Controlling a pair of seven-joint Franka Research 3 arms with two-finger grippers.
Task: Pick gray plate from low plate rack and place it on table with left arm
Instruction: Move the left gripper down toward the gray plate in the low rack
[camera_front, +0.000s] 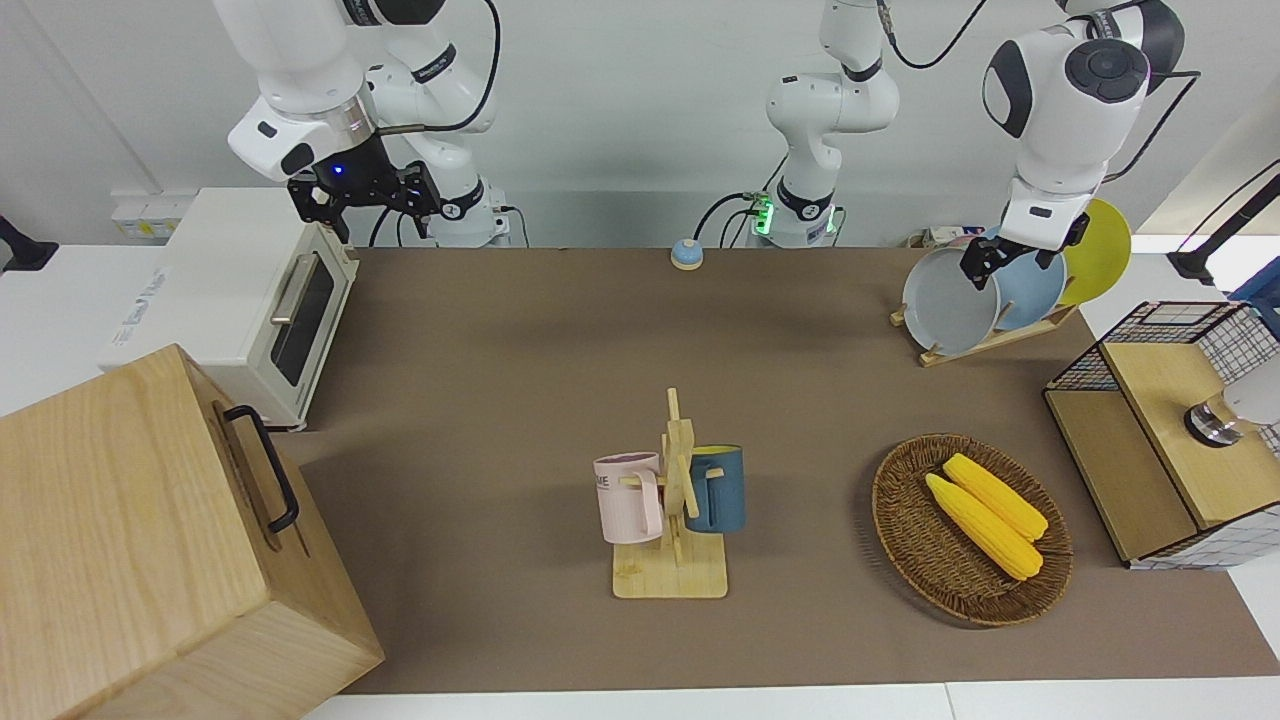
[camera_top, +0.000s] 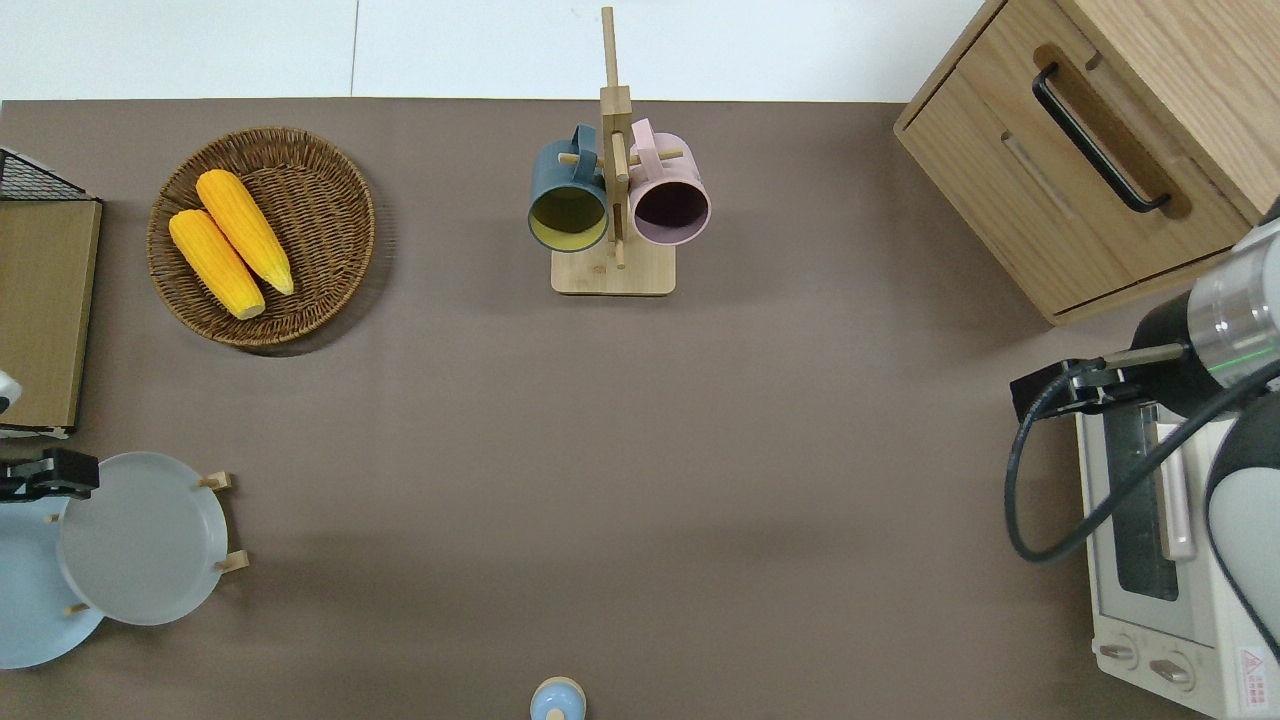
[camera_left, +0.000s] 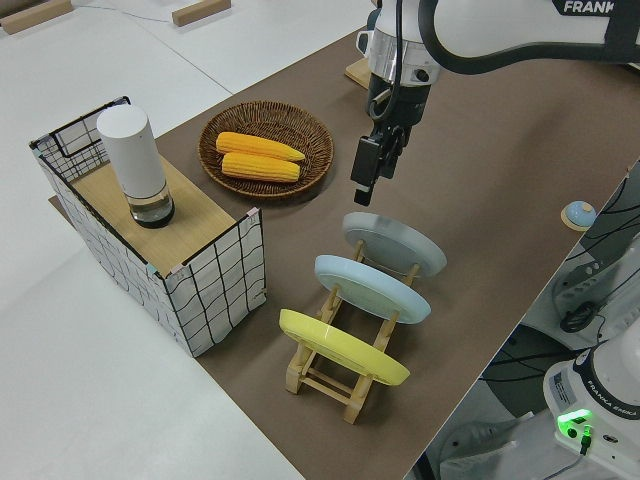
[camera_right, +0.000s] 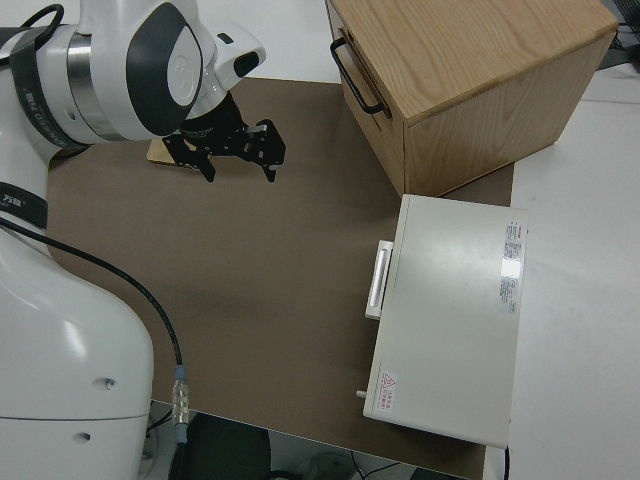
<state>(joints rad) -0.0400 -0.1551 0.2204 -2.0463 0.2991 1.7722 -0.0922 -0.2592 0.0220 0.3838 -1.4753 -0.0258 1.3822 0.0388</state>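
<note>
The left arm's black fingers (camera_left: 366, 172) hang empty just above the round pale-gray plate (camera_left: 395, 245); they are fully open. Descending off-line could knock the neighbouring round light-blue plate (camera_left: 372, 287) from the low wooden slatted rack (camera_left: 340, 385).

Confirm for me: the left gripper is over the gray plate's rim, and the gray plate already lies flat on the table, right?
Not quite. The left gripper is over the rim, but the gray plate stands slanted in the low plate rack, not flat on the table. The left side view shows this.
</note>
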